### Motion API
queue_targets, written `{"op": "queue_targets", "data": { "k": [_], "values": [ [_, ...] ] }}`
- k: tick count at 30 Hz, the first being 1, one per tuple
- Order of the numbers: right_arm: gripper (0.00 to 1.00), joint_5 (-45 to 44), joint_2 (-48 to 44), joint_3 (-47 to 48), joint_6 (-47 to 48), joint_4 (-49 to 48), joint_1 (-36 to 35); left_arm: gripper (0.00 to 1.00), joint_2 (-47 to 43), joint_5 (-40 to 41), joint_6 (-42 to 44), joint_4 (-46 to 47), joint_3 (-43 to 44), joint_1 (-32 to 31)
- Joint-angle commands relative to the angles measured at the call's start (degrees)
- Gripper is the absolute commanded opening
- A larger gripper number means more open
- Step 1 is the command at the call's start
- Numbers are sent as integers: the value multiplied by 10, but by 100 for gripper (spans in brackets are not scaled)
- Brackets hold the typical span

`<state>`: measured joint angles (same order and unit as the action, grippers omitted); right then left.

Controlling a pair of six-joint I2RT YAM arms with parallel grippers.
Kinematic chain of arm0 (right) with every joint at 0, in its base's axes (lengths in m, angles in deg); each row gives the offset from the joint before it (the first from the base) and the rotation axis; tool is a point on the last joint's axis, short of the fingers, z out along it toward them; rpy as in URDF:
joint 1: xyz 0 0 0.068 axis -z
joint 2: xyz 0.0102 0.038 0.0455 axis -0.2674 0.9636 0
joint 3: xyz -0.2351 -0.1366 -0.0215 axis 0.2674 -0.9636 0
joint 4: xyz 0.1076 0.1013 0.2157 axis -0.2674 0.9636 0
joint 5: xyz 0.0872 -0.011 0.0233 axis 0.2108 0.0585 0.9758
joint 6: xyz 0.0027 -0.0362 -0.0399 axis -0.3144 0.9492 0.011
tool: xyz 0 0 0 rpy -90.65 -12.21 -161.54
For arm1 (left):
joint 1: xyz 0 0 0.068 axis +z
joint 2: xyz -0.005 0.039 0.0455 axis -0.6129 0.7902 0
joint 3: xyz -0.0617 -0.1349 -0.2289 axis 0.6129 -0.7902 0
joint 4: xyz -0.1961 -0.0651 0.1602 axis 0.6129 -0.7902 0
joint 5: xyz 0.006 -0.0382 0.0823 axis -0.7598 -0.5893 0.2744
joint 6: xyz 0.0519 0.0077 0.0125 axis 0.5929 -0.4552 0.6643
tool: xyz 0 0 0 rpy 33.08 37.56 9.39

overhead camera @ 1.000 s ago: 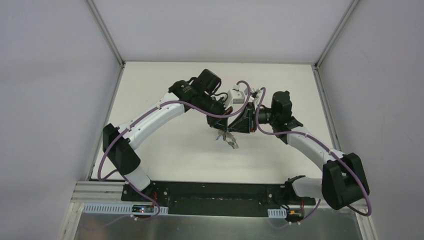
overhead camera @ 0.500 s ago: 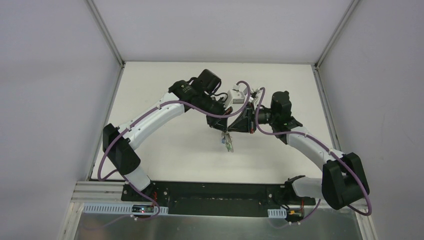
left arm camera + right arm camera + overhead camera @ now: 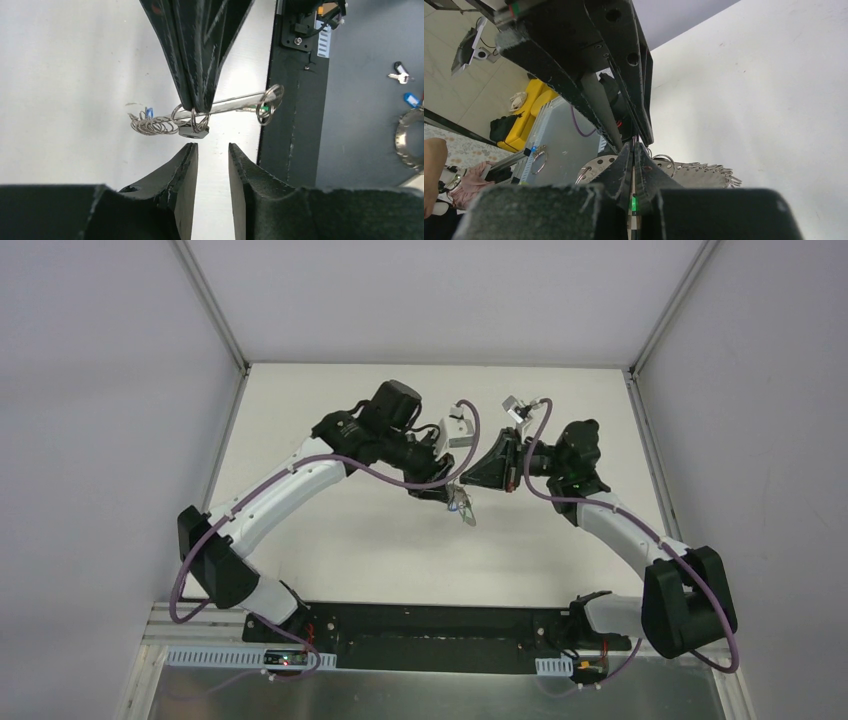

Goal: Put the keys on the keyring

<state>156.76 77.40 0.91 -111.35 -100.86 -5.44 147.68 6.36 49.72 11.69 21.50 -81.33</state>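
Note:
The keyring (image 3: 152, 125), a chain of silvery rings with a flat metal piece, hangs in the air from my right gripper (image 3: 196, 107), which is shut on it. It also shows in the top view (image 3: 463, 508) and the right wrist view (image 3: 704, 175). My right gripper (image 3: 634, 150) shows a green spot between its pads; I cannot tell what it is. My left gripper (image 3: 211, 150) is open and empty just short of the keyring. A small blue bit (image 3: 148, 111) sits at the chain. A black-headed key (image 3: 400, 76) and a blue-headed key (image 3: 411, 99) lie on a grey surface beyond the table.
The black rail (image 3: 287, 100) runs along the near table edge. A large metal ring (image 3: 407, 137) lies on the grey surface beside the loose keys. Both grippers (image 3: 447, 490) (image 3: 470, 478) meet above the white table (image 3: 330, 540).
My left arm has drawn back to the left and its gripper now stands open and off the keyring. My right gripper has shifted a little right and up, now holding the keyring.

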Motion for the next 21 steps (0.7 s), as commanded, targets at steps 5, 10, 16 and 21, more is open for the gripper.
{"op": "queue_targets", "data": {
  "k": [5,10,16,21],
  "values": [
    [0,-7,1,3,-100,-144,13,40,-90,18,67,141,-107,3],
    [0,-3,5,1,-111,-159,14,44,-92,23,83,165,-113,3],
    [0,1,12,-3,-116,-169,14,44,-82,-11,94,167,-100,3],
    [0,2,13,-4,-116,-169,14,39,-74,-31,101,161,-93,3]
  ]
}}
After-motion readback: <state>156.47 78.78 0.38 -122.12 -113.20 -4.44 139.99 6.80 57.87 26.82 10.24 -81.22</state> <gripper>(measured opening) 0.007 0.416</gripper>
